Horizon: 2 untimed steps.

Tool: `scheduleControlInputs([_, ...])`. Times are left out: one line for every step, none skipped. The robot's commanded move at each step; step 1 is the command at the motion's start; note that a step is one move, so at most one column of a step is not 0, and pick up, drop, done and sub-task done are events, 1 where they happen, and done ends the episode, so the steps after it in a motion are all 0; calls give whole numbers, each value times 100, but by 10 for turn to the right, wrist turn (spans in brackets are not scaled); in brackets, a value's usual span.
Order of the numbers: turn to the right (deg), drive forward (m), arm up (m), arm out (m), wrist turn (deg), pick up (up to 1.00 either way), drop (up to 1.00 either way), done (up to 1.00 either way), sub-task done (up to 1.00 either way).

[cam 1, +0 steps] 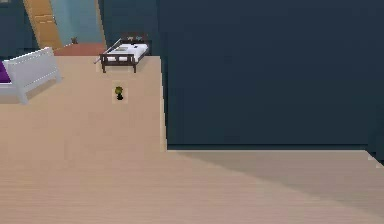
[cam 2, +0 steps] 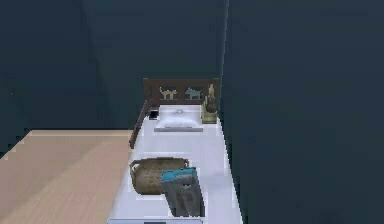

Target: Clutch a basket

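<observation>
**Arm side view.** A woven brown basket [cam 2: 160,173] is lying on the white bed [cam 2: 210,150], in the nearer half of the mattress and toward its left edge. A dark grey thing with a teal upper edge [cam 2: 186,195] is lying just beside the basket, on the basket's right. Whether the two are touching cannot be told. A white pillow [cam 2: 177,121] is resting at the far end of the bed, below a dark headboard [cam 2: 181,92] that is carrying pale animal figures. A tall tan object [cam 2: 210,104] is standing at the headboard's right end, and a small dark item [cam 2: 152,115] is sitting left of the pillow. Dark blue walls [cam 2: 300,90] are closing in the bed behind and on the right. Pale wood floor [cam 2: 60,175] is showing to the left.

**Forward view.** Pale wood floor [cam 1: 150,170] is stretching ahead beside a dark blue wall [cam 1: 270,70] on the right. A small dark object [cam 1: 119,93] is standing alone on the floor. Farther back, a low dark-framed piece of furniture with a pale top [cam 1: 126,52] is standing against the wall's corner. A white piece of furniture [cam 1: 32,70] with a purple cover is showing at the left edge, and an orange door [cam 1: 42,20] is standing behind it.

**Claw.** The state of the claw cannot be told.
</observation>
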Motion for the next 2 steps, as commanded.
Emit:
scheduleControlInputs([0,0,50,0,0,0,0,0,0])
scheduleControlInputs([0,0,0,46,0,0,0,0,0])
